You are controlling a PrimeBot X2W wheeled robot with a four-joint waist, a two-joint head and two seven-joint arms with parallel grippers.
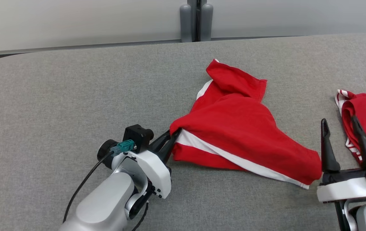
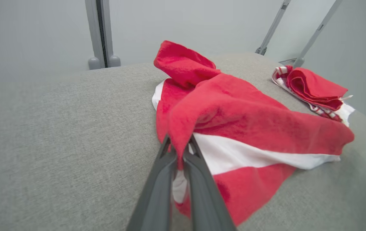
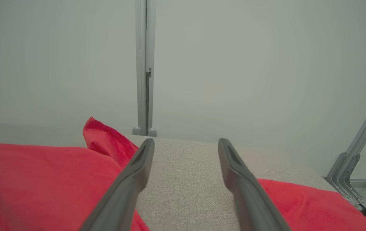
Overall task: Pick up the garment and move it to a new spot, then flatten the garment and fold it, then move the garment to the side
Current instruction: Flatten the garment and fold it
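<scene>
Garment (image 1: pixel 234 128) corner in closed left gripper (image 1: pixel 174 132); right gripper (image 1: pixel 338 119) agape; pinch plainest from left wrist

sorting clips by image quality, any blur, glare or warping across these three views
Head view: sharp, soft even light, the red garment casts only a faint shadow on the table. Left wrist view: wide-angle bend curves the table edge; the left pincer close to the lens looks soft. Right wrist view: hazy, wall washed out, right pincer blurred. No glare anywhere.
</scene>
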